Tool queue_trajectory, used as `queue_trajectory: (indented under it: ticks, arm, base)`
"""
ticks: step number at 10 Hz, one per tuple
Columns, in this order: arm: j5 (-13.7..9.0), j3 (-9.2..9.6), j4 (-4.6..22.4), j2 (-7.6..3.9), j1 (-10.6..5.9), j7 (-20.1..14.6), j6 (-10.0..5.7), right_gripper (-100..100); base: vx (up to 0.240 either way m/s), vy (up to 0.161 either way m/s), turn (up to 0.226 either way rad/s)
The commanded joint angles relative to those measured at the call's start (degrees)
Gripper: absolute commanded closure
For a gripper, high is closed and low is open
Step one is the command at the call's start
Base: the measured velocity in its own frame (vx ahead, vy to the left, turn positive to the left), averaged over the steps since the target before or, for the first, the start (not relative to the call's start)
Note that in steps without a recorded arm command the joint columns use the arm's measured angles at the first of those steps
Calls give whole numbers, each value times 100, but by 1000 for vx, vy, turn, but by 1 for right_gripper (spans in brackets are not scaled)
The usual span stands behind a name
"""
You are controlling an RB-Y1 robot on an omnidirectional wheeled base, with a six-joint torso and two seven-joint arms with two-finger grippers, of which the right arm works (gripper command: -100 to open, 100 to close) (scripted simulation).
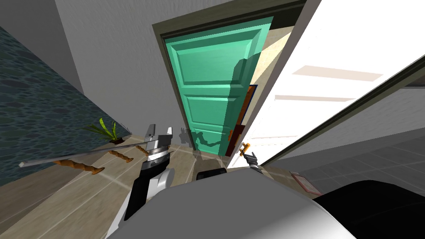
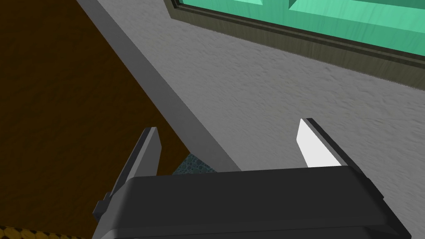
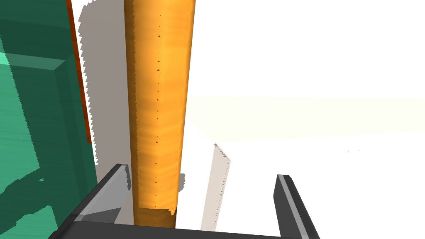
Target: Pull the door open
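Note:
A white door point(image 1: 328, 74) stands swung out towards me, its broad face in view, with an orange bar handle point(image 1: 245, 146) at its near edge. My right gripper point(image 1: 250, 156) sits just under that handle. In the right wrist view the orange handle point(image 3: 159, 103) runs between the fingers of the right gripper point(image 3: 201, 171), close against one finger point(image 3: 112, 182); the fingers are open. A green panelled door point(image 1: 211, 83) stands in a dark frame beyond. My left gripper point(image 1: 160, 128) is open and held up left of it, its fingers point(image 2: 313, 143) facing a grey wall point(image 2: 269, 95).
A potted plant point(image 1: 106, 129) and brown twisted pieces point(image 1: 79, 166) lie by the dark patterned left wall, under a long grey rod point(image 1: 83, 155). A red-brown edge point(image 1: 238, 135) shows beside the green door. A flat framed thing point(image 1: 306, 182) lies on the floor at right.

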Motion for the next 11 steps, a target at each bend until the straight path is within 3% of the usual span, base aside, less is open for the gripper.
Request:
queue_trajectory:
  ticks: [1, 11]
  arm:
    - [-99, -185, -114, -79, 200, 133, 195, 100]
    - [-106, -200, -91, -88, 222, 133, 194, 100]
  base:
    - [-10, -11, 10]
    - [-11, 1, -4]
